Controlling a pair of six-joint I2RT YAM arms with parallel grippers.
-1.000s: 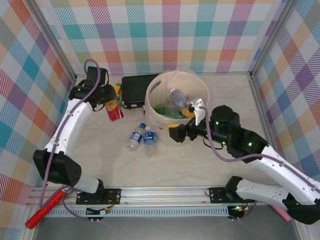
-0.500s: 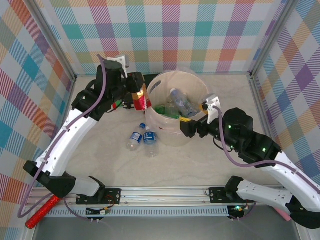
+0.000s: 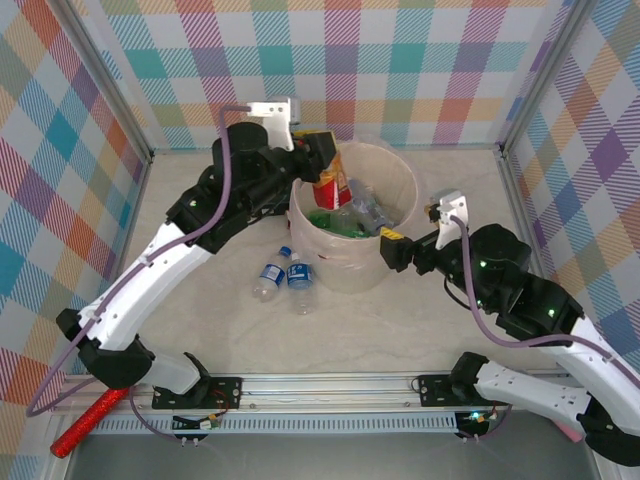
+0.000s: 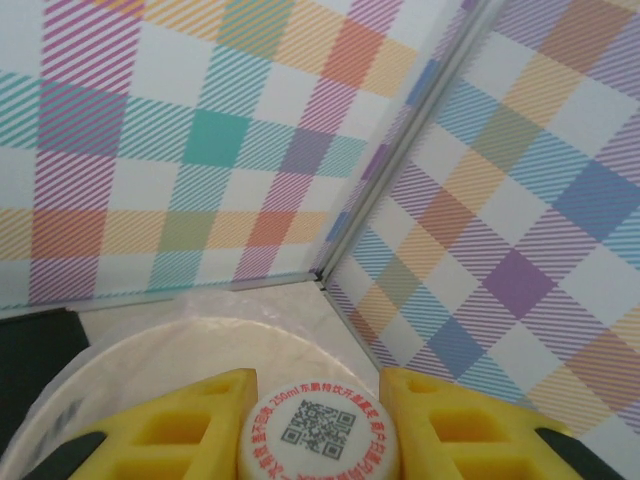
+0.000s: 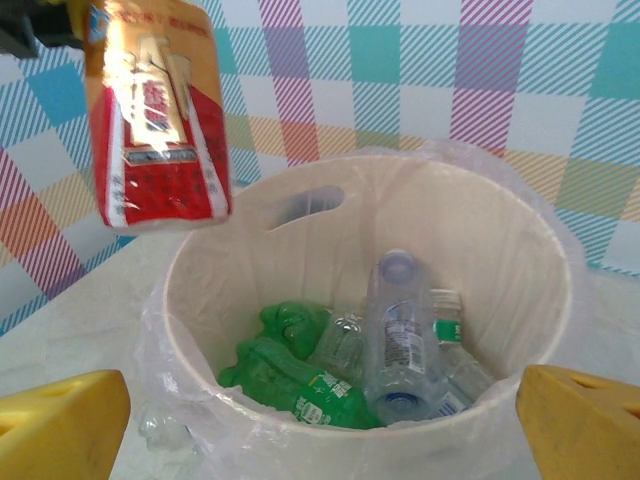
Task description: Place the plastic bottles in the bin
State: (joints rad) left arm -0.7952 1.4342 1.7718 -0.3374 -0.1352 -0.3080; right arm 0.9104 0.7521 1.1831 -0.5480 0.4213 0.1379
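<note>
Holding orange-red bottle [image 5: 160,120] at cap end: left gripper [image 3: 322,158] jaws closed on cap/neck, body hanging over left rim of bin [image 3: 345,268].

- Handling guess: thin plastic, probably light, squashy in middle, glossy label slippery. Neck is stiff bit, sensible place to pinch.
- Right gripper [image 3: 392,246]: jaws wide, nothing in them, just outside bin's near-right wall.
- Bin mouth far wider than bottle. Green bottle [image 5: 300,385] and clear bottle [image 5: 395,340] inside, lots of room above.
- Loose liner at rim might snag.
- On table near bin, side by side: left clear bottle [image 3: 269,279], right clear bottle [image 3: 301,284].
</note>
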